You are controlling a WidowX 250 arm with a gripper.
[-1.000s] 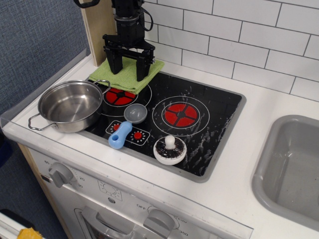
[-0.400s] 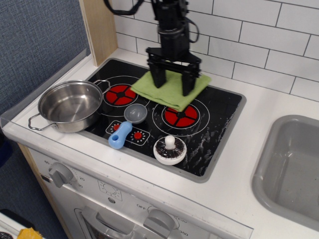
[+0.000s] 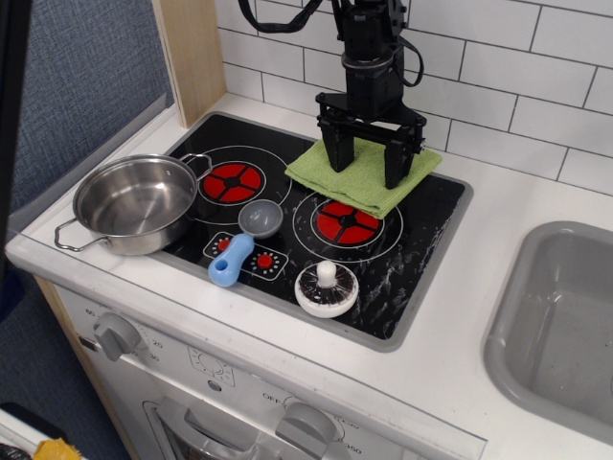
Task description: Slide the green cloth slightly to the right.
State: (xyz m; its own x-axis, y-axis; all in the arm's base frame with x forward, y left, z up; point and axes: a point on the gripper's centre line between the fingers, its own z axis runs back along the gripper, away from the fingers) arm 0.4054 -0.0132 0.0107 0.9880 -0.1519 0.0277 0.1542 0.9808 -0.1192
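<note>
The green cloth (image 3: 364, 185) lies flat on the black stovetop (image 3: 421, 249), over the back edge of the right burner ring (image 3: 347, 221). My black gripper (image 3: 369, 165) points straight down on the cloth. Its two fingers are spread apart and both tips rest on the cloth's top. Nothing is clamped between them. The cloth's middle is partly hidden behind the gripper.
A steel pot (image 3: 137, 203) sits at the stove's left edge. A grey-and-blue scoop (image 3: 241, 243) and a small round lid with a white knob lie at the front. A wooden panel (image 3: 192, 53) stands at back left, a tiled wall behind, a grey sink (image 3: 565, 326) to the right.
The gripper has moved right across the stove with the cloth under its fingertips. The cloth went from the back-left corner to the back of the right burner.
</note>
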